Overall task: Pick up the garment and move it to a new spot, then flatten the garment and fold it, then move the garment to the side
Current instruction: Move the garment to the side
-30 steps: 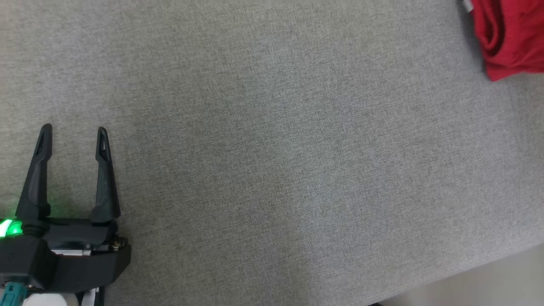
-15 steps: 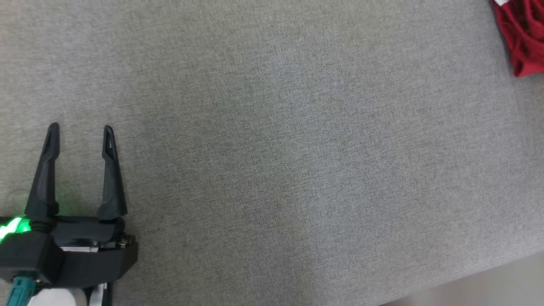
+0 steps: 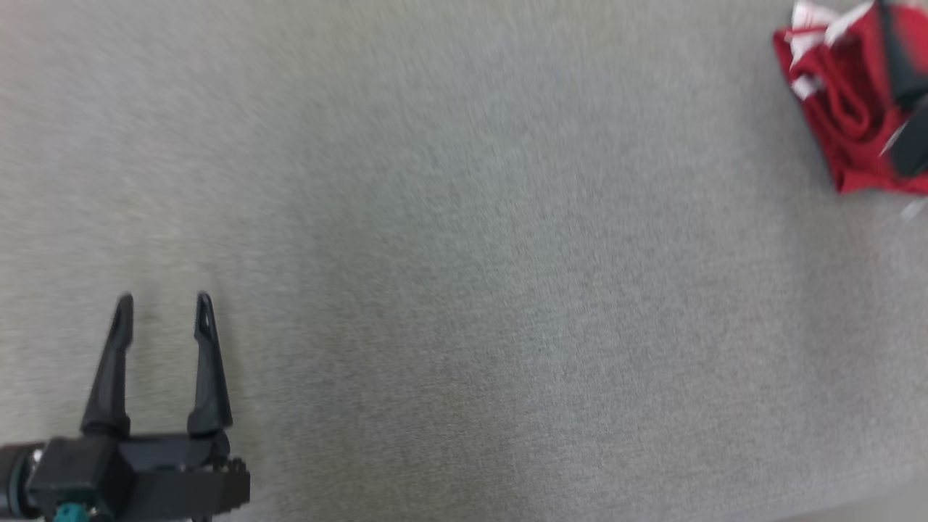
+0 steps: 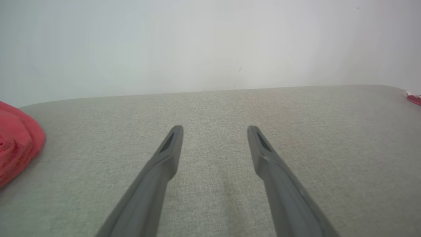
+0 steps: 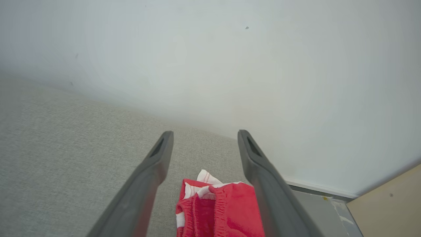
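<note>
Clearly the garment point(image 3: 844, 130) is red cloth with white trim, bunched into a compact, thick bundle of rounded folds. It lies on the grey woven surface point(image 3: 464, 254) at the far right of the head view, close to that picture's top corner. That view is smeared by motion, so the cloth's edges are soft there.

From the right wrist view the garment point(image 5: 227, 210) is sharper: a gathered, ribbed band runs across it, and a white flap with thin red stripes pokes out at its far end. Whether that flap carries any writing cannot be told. The right fingers point(image 5: 154, 164) stand wide apart with the bundle low between them, its right edge hidden behind one finger; whether they touch it cannot be told. In the head view those right fingers point(image 3: 902, 72) are a dark blur over the garment.

The left fingers point(image 3: 210, 370) are also spread wide, holding nothing, at the lower left of the head view and well apart from the garment. The left wrist view has the left fingers point(image 4: 167, 154) over bare surface, a red lump of cloth point(image 4: 18, 144) at its left edge and a red-and-white scrap point(image 4: 413, 98) at its right edge; the scrap is the garment.

A pale wall point(image 5: 230, 65) rises behind the surface, and grey floor point(image 5: 388, 204) and a beige panel lie beyond its end.
</note>
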### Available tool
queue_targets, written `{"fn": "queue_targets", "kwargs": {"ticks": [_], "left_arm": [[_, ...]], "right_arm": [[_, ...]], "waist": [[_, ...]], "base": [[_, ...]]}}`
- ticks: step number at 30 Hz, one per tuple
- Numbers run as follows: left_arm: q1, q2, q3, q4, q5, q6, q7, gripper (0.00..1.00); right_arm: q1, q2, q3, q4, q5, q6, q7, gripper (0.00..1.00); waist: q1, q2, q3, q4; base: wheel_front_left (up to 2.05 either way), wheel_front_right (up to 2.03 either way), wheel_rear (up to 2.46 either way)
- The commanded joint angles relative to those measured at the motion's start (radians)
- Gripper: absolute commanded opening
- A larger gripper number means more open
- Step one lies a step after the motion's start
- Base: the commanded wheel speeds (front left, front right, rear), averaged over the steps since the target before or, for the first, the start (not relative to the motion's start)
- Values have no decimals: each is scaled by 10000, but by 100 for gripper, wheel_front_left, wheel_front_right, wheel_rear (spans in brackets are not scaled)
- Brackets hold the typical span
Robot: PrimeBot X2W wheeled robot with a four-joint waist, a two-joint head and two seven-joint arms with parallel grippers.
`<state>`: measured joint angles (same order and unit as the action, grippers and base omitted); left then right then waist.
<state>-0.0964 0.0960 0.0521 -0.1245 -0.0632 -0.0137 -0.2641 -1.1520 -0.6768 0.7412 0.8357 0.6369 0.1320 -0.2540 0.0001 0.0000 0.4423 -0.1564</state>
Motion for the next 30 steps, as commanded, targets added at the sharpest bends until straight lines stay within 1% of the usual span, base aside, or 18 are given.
{"fn": "queue_targets", "kwargs": {"ticks": [1, 4, 8, 15, 18, 23, 26, 30], "left_arm": [[204, -59, 31, 60, -98, 3, -3, 100], [519, -115, 63, 177, -149, -7, -3, 100], [871, -167, 183, 325, -233, -38, -3, 100], [1377, -271, 199, 592, -246, -109, -3, 100], [1536, -294, 194, 708, -256, -110, -3, 100], [1734, -336, 190, 884, -249, -154, -3, 100], [1799, -342, 143, 953, -252, -197, -3, 100], [1861, -358, 127, 1043, -293, -258, -3, 100]], "right_arm": [[368, 65, -146, -55, 99, -28, -64, 100], [1311, 497, -735, -414, 171, -28, -108, 100], [2874, 1017, -1992, -1332, -144, -28, -116, 100], [5900, 2197, -4136, -3010, -1018, -28, -120, 100], [7048, 2755, -4902, -3842, -1533, -28, -120, 100], [8784, 3566, -5753, -5119, -2369, -28, -119, 100], [9718, 4070, -6220, -5851, -2652, -28, -98, 100], [10750, 4575, -6506, -6778, -3101, -28, 18, 100]], "waist": [[-1, 0, -1314, 709], [-1, 0, -1863, 1024], [-1, 0, -2483, 1402], [-1, 0, -3359, 1962], [-1, 0, -3638, 2100], [-1, 0, -4050, 2189], [-1, 0, -4222, 2218], [-1, 0, -4311, 2165]], "base": [[0, 0, 0], [0, 0, 0], [0, 0, 0], [0, 0, 0], [0, 0, 0], [0, 0, 0], [0, 0, 0], [0, 0, 0]]}}
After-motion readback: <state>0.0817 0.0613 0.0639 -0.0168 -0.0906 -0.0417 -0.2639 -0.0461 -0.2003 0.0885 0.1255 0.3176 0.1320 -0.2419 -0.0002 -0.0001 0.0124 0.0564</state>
